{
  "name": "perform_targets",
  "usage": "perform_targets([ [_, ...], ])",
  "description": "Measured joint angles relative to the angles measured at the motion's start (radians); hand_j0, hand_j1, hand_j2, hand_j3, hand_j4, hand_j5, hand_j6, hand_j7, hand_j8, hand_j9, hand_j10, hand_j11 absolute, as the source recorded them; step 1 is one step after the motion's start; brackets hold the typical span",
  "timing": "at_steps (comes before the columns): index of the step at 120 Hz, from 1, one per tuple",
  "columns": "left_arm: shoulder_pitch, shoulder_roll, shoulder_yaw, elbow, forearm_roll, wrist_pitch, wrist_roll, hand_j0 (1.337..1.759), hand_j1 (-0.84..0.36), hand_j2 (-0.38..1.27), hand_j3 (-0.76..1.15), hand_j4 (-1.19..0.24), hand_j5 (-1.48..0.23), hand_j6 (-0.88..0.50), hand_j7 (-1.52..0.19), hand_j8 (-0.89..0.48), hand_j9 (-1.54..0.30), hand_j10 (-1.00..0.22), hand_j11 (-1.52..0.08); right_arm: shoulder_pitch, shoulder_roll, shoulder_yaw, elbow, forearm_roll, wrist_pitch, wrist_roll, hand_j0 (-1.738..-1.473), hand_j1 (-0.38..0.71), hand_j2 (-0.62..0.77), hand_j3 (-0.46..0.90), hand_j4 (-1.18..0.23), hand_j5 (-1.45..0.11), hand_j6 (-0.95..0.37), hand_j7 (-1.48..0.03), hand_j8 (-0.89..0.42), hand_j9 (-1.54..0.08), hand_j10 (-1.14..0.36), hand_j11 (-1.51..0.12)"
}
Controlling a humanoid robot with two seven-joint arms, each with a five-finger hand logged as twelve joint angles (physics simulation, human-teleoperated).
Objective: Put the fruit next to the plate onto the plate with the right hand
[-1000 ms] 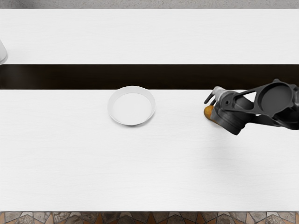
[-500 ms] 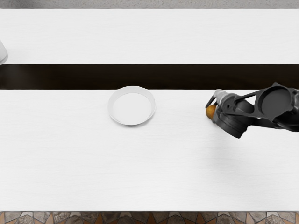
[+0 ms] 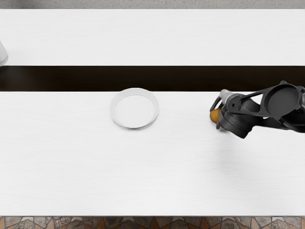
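Item, near table (image 3: 143, 167): a broad white slab that filled most of the head view, from the dark band down to the bottom edge. Item, far surface (image 3: 143, 38): a second white slab of like finish that ran across the top of the view. Item, dark gap (image 3: 95, 78): a black band from edge to edge that parted the two slabs. Item, floor strip (image 3: 143, 223): a narrow run of brown and grey tiles below the near table's front edge. Item, right arm (image 3: 281, 102): dark grey, with a round disc-shaped joint, it entered from the right edge and lay low over the near table close to the gap. Item, plate (image 3: 113, 114): white, round and raised at the rim, it stood on the near table left of centre, just in front of the gap, with nothing in it. Item, right hand (image 3: 228, 117): dark, at the arm's left end, well apart from the plate; its fingers (image 3: 222, 97) were curled about the fruit, one paler finger showing just above it. Item, fruit (image 3: 215, 115): small and orange, mostly hidden in the right hand's clasp, well to the right of the plate; whether it touched the table could not be told. Item, pale object (image 3: 2, 53): a rounded grey-white shape cut off by the left edge, on the far surface.
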Motion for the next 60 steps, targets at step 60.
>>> perform_targets([
  [60, 0.000, 0.000, 0.000, 0.000, 0.000, 0.000, 0.000, 1.658, 0.35, 0.00, 0.00, 0.00, 0.00, 0.00, 0.00, 0.00, 0.00, 0.00, 0.00, 0.093, 0.003, 0.167, 0.028, 0.062, 0.001, 0.000, -1.651, 0.24, 0.30, 0.00, -0.76, -1.14, -0.48, -1.13, -0.53, -1.14, -0.75, -1.13],
])
